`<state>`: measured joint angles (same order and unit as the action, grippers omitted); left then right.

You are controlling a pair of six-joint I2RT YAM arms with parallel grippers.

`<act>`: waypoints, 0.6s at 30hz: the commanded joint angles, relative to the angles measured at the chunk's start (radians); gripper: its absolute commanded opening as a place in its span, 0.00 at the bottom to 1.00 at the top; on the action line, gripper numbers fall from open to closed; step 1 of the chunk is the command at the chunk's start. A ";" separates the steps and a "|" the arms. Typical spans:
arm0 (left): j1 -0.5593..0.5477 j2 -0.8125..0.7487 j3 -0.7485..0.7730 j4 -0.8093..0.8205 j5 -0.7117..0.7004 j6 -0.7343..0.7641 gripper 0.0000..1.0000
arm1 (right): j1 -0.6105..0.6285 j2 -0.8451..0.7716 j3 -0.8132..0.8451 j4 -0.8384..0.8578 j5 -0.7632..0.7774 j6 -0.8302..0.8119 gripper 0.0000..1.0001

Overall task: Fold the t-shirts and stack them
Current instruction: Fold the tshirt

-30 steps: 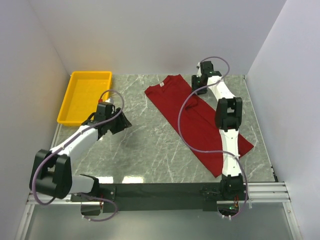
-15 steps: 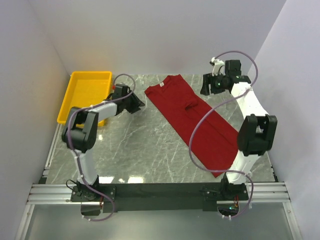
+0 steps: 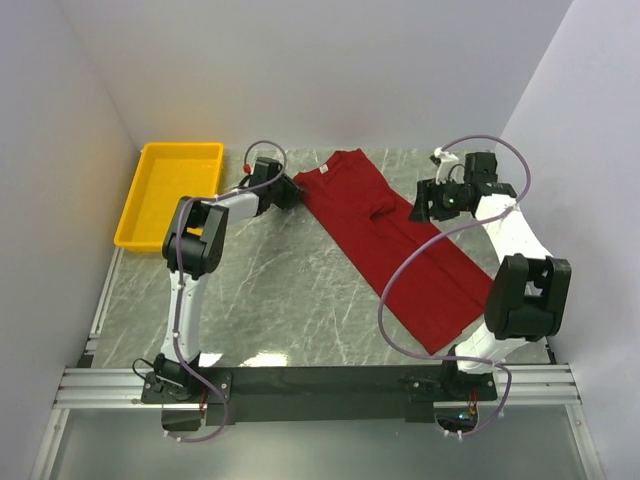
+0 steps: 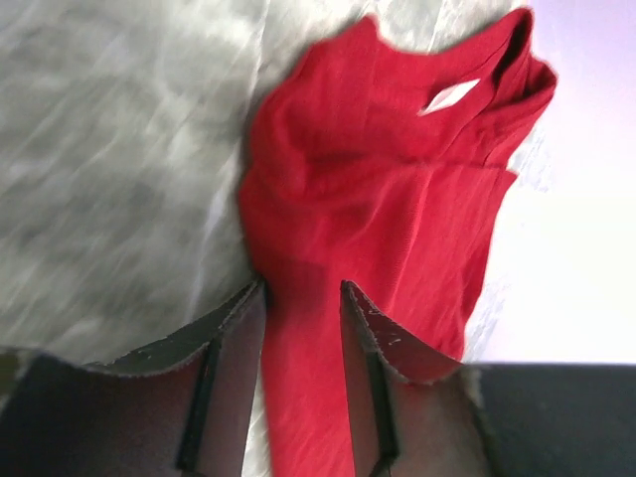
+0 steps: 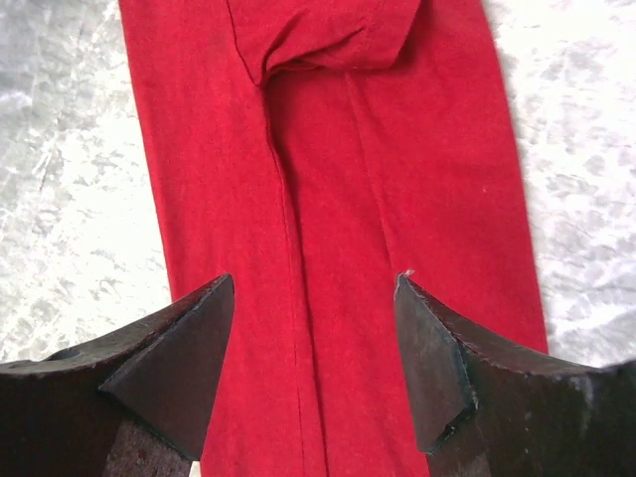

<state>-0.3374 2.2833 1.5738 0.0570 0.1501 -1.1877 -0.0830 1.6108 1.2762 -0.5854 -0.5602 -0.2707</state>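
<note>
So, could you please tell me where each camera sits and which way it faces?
Top external: high behind the bases, looking down on the grey marbled table, dark red cloth t-shirt and yellow plastic tray; left arm and right arm show.
Left wrist: on the left arm, facing the t-shirt's collar end; left gripper shows, jaws apart.
Right wrist: looking down on the t-shirt's middle; right gripper shows, open.
Shared: all see the t-shirt.

No legible text anywhere

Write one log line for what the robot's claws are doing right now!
left claw: open, over t-shirt edge | right claw: open, above t-shirt middle | t-shirt: on table
</note>
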 commanded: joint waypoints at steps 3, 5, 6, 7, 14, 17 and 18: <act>-0.022 0.082 0.089 -0.109 -0.038 -0.024 0.37 | -0.035 -0.075 -0.014 0.056 -0.041 0.019 0.72; -0.028 0.084 0.086 -0.114 -0.046 -0.021 0.25 | -0.041 -0.080 -0.017 0.061 -0.044 0.025 0.73; -0.028 0.084 0.083 -0.114 -0.044 -0.020 0.19 | -0.040 -0.078 -0.015 0.061 -0.047 0.027 0.73; -0.026 0.081 0.075 -0.109 -0.038 -0.016 0.13 | -0.041 -0.075 -0.014 0.061 -0.050 0.028 0.73; -0.002 -0.025 0.025 -0.221 -0.104 0.129 0.01 | -0.041 -0.066 -0.017 0.059 -0.064 0.022 0.73; 0.020 -0.112 -0.072 -0.235 -0.110 0.192 0.01 | -0.041 -0.058 -0.023 0.058 -0.072 0.019 0.73; 0.023 -0.132 -0.095 -0.238 -0.107 0.223 0.01 | -0.041 -0.057 -0.026 0.056 -0.075 0.021 0.73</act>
<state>-0.3420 2.2372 1.5459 -0.0547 0.0956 -1.0847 -0.1204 1.5669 1.2652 -0.5602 -0.6083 -0.2516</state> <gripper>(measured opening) 0.020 0.732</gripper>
